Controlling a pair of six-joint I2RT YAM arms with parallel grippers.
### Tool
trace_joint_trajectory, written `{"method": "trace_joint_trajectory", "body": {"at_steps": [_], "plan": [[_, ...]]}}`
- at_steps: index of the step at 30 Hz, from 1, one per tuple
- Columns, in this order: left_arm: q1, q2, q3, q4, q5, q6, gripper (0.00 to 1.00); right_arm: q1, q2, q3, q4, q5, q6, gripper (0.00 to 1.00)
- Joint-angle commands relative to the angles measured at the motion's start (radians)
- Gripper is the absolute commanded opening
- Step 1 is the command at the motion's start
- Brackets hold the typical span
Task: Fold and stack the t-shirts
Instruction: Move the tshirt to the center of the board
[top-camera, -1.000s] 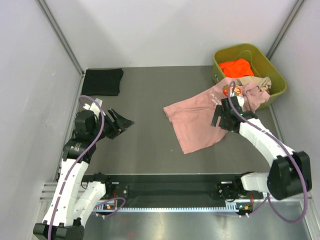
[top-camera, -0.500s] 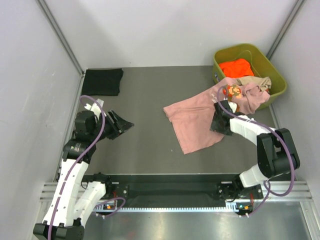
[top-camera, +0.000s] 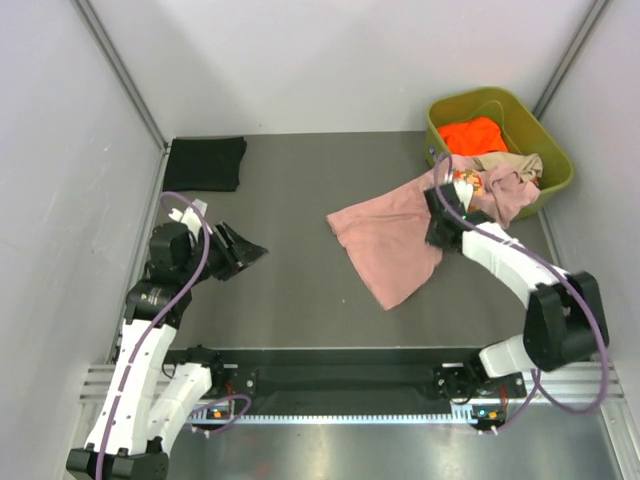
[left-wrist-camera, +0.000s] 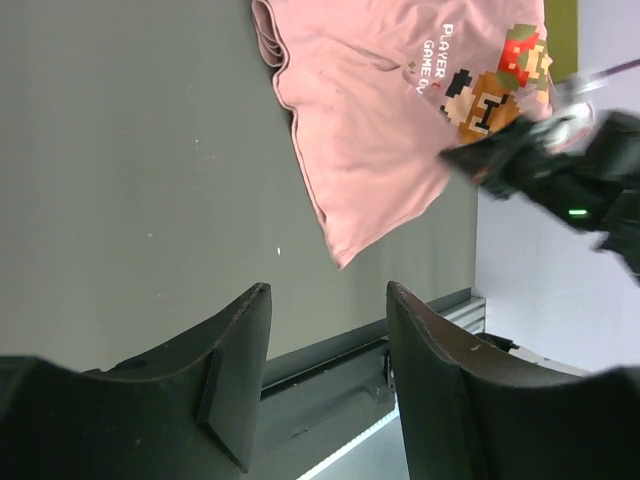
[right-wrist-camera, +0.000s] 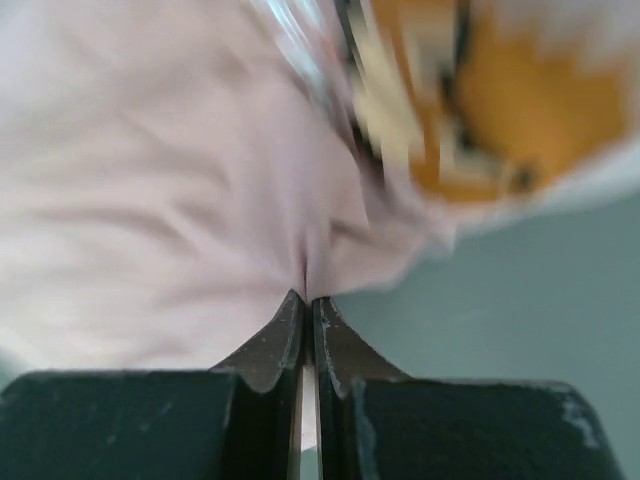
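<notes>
Dusty pink soft cloth t-shirt with a pixel-game print (top-camera: 385, 245): it lies rumpled and half spread on the dark grey table (top-camera: 290, 200), right of centre, with one corner pointing back toward me. Its far end rises toward the bin, and I cannot tell whether it is clear of the rim.
Left gripper (top-camera: 252, 247): it hangs over bare table, well apart from the cloth. Its fingers are half open with nothing between them.
Right gripper (top-camera: 438, 228): it is down on the pink t-shirt's right side, just beside the print. My wrist view shows both fingers pressed together with a pleat of pink cloth pinched between them.
Step in hand: I judge that I am hauling the pink t-shirt out onto the table to lay it flat. I see no fold in it yet.
Next move: it calls for lifting the pinched edge high and carrying it toward the far right corner, over the bin. Then I would bring the left gripper across to take the opposite edge and draw the shirt taut.
Black cloth t-shirt (top-camera: 205, 163): it sits folded into a neat rectangle at the far left corner, and is probably the base of the stack.
Olive-green plastic bin (top-camera: 525, 118): it stands at the far right corner and holds a bright orange t-shirt (top-camera: 472, 133) and a tan t-shirt (top-camera: 512, 164), both unfolded.
</notes>
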Motion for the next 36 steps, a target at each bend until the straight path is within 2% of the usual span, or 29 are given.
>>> {"method": "trace_joint_trajectory", "body": {"at_steps": [1, 5, 6, 9, 11, 13, 14, 18, 22, 23, 27, 28, 29, 31, 32, 33, 35, 36], "plan": [[-0.002, -0.039, 0.0, 0.043, 0.032, -0.03, 0.54, 0.049, -0.191, 0.247, -0.009, 0.108, -0.021, 0.0], [-0.002, -0.094, -0.038, 0.114, 0.05, -0.107, 0.54, 0.13, -0.285, 0.504, 0.013, 0.177, -0.074, 0.0], [-0.002, -0.105, -0.052, 0.12, 0.05, -0.118, 0.54, 0.142, -0.287, 0.625, 0.026, 0.177, -0.083, 0.0], [-0.002, -0.131, -0.061, 0.14, 0.052, -0.138, 0.54, 0.237, -0.294, 0.795, 0.153, 0.123, -0.163, 0.0], [-0.002, -0.137, -0.055, 0.137, 0.044, -0.138, 0.54, 0.335, -0.259, 0.886, 0.184, 0.094, -0.199, 0.0], [-0.002, -0.145, -0.038, 0.131, 0.033, -0.133, 0.53, 0.403, -0.21, 1.061, 0.158, 0.057, -0.204, 0.0], [-0.002, -0.148, -0.029, 0.114, 0.026, -0.129, 0.53, 0.487, -0.16, 1.156, 0.155, 0.057, -0.209, 0.0], [-0.002, -0.182, 0.034, 0.042, -0.074, -0.11, 0.52, 0.684, -0.092, 1.2, 0.245, 0.103, -0.27, 0.0], [-0.002, -0.246, 0.085, -0.044, -0.166, -0.095, 0.52, 0.719, -0.058, 1.132, 0.237, 0.131, -0.229, 0.0], [-0.002, -0.257, 0.098, -0.069, -0.184, -0.084, 0.52, 0.719, -0.066, 1.043, 0.253, 0.132, -0.221, 0.01], [-0.002, -0.303, 0.209, -0.234, -0.364, -0.055, 0.52, 0.718, -0.07, 0.878, 0.236, 0.125, -0.177, 0.19], [-0.002, -0.307, 0.229, -0.298, -0.429, -0.046, 0.52, 0.71, -0.048, 0.862, 0.215, 0.122, -0.172, 0.33], [-0.002, -0.309, 0.258, -0.32, -0.451, -0.03, 0.53, 0.701, -0.032, 0.859, 0.134, 0.114, -0.166, 0.53], [-0.002, -0.298, 0.275, -0.352, -0.484, 0.002, 0.56, 0.649, 0.003, 0.855, 0.055, 0.06, -0.138, 0.72], [-0.002, -0.288, 0.281, -0.362, -0.473, 0.009, 0.57, 0.621, 0.011, 0.845, 0.003, 0.027, -0.129, 0.78], [-0.002, -0.263, 0.29, -0.368, -0.465, 0.016, 0.57, 0.591, 0.017, 0.836, -0.096, -0.043, -0.094, 0.79], [-0.002, -0.232, 0.281, -0.368, -0.391, 0.033, 0.58, 0.497, -0.003, 0.733, -0.157, -0.145, -0.08, 0.79], [-0.003, -0.197, 0.275, -0.366, -0.357, 0.039, 0.58, 0.469, -0.017, 0.685, -0.189, -0.265, -0.08, 0.79]]}}
